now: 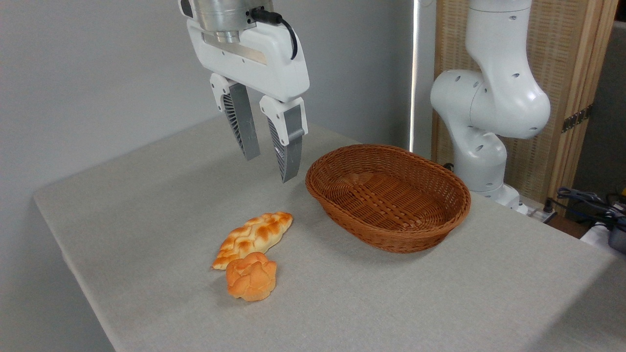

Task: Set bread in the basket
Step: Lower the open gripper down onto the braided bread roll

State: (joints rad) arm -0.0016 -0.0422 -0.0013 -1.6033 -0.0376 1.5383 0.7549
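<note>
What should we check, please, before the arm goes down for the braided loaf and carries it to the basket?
1. Tool open and holding nothing: ok, its fingers stand apart in the air.
2. Braided loaf free to grasp from above: ok, nothing covers it.
3. Clearance from the round bun: not ok, the bun sits right against the loaf's lower end and may be touching it.
4. Basket ready to receive: ok, it is upright with nothing inside.
5. Tool lined up over the loaf: cannot tell from this single view.
</note>
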